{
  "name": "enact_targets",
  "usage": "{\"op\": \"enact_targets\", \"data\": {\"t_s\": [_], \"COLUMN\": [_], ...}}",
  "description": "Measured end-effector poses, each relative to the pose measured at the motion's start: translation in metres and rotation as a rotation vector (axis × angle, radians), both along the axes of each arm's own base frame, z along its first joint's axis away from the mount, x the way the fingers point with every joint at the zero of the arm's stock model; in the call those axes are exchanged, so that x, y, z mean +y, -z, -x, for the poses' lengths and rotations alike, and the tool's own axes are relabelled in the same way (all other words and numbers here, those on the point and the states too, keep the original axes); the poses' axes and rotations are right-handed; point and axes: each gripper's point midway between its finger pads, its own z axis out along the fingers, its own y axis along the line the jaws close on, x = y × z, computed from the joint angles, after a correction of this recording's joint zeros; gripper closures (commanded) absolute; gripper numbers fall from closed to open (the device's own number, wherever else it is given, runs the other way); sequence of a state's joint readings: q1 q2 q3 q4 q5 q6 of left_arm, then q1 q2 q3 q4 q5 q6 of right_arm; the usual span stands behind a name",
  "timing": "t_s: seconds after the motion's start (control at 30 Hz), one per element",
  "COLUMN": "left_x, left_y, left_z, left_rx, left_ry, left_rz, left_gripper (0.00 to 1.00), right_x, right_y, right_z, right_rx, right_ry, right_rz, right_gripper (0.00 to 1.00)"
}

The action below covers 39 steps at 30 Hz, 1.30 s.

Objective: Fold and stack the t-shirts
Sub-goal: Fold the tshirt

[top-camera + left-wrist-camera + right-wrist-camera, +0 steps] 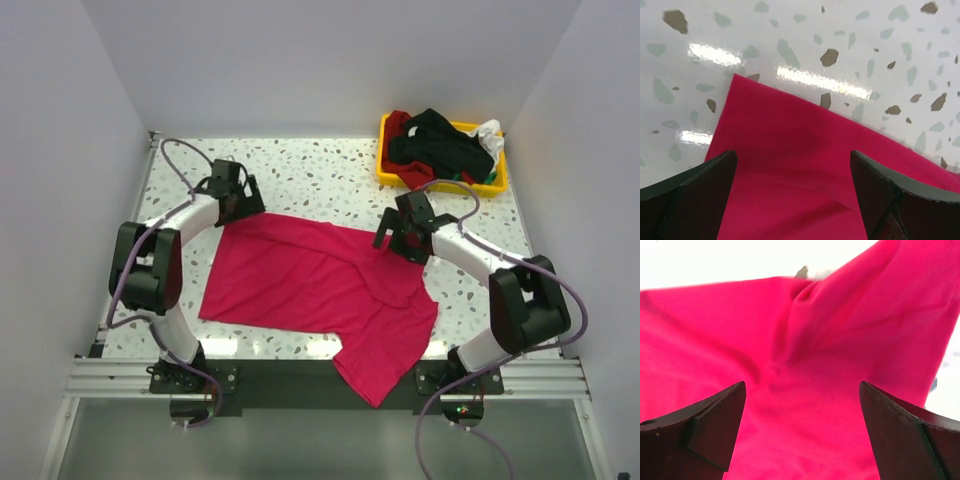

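1. Crimson-pink t-shirt (pixel 320 290) lies spread across the middle of the surface (pixel 300 170), with its 5 o'clock part past the near edge.
2. Yellow bin (pixel 384 165) at 1 o'clock holds other t-shirts (pixel 440 145) in a heap: black, dark red, white.
3. Left hand (pixel 794 155), fingers apart, hangs over the shirt's 10 o'clock corner.
4. Right hand (pixel 802 385), fingers apart, hangs over its 2 o'clock edge.

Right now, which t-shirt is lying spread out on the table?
The bright crimson-pink t-shirt. It alone lies open on the table; the other shirts sit bunched in the yellow bin.
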<state>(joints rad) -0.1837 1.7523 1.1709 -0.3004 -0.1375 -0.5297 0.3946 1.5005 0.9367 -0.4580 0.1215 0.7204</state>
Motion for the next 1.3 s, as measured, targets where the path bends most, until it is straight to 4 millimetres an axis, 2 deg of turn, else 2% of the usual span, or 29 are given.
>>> {"op": "enact_targets", "data": {"t_s": [0.07,0.17,0.3,0.4,0.57,0.73,0.8,0.93,1.13,1.23,1.3], "left_x": [-0.006,-0.012,-0.012,-0.004,0.032,0.085,0.094,0.088,0.055,0.028,0.01], "left_y": [0.019,0.035,0.044,0.046,0.047,0.045,0.041,0.02,-0.016,-0.019,-0.012], "left_z": [0.004,0.01,0.018,0.023,0.035,0.049,0.054,0.055,0.04,0.03,0.022], "left_rx": [0.049,0.086,0.1,0.093,0.12,0.161,0.17,0.135,0.018,0.0,0.006], "left_ry": [0.024,0.047,0.052,0.028,-0.076,-0.216,-0.244,-0.237,-0.145,-0.072,-0.026], "left_rz": [0.022,0.046,0.049,0.018,-0.025,-0.058,-0.066,-0.044,0.03,0.057,0.078], "left_gripper": [0.0,0.0,0.0,0.0,0.0,0.0,0.0,0.0,0.0,0.0,0.0], "right_x": [-0.004,-0.004,-0.009,-0.017,-0.022,-0.02,-0.018,-0.015,-0.019,-0.02,-0.02], "right_y": [0.012,0.024,0.037,0.038,0.038,0.037,0.036,0.033,0.02,0.013,0.012], "right_z": [-0.006,-0.009,-0.007,-0.011,-0.017,-0.026,-0.031,-0.036,-0.045,-0.052,-0.057], "right_rx": [0.023,0.042,0.065,0.062,0.054,0.038,0.037,0.027,-0.005,-0.027,-0.032], "right_ry": [0.01,0.007,0.02,0.044,0.053,0.01,-0.021,-0.075,-0.107,-0.108,-0.113], "right_rz": [-0.004,-0.01,-0.004,-0.011,-0.03,-0.033,-0.034,-0.025,0.014,0.031,0.035], "right_gripper": [0.02,0.02,0.02,0.02,0.02,0.04,0.04,0.03,0.03,0.03,0.03]}}
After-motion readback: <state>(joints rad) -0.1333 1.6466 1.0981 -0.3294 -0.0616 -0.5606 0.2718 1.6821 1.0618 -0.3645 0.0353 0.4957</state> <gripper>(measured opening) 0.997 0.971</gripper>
